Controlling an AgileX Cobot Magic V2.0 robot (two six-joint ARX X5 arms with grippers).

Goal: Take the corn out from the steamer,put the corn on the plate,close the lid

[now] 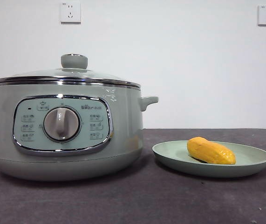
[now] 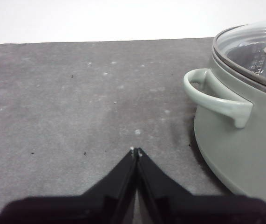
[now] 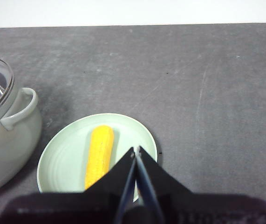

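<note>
The corn is seen lying on its side on the plate, which rests on the dark table just beside the steamer. The lid is seated on the steamer's chrome rim, knob upward. The left end effector is held above bare table beside a steamer handle, its jaws pressed together with nothing gripped. The right end effector is held above the near edge of the plate, likewise closed and empty. Two wall sockets are visible behind.
</note>
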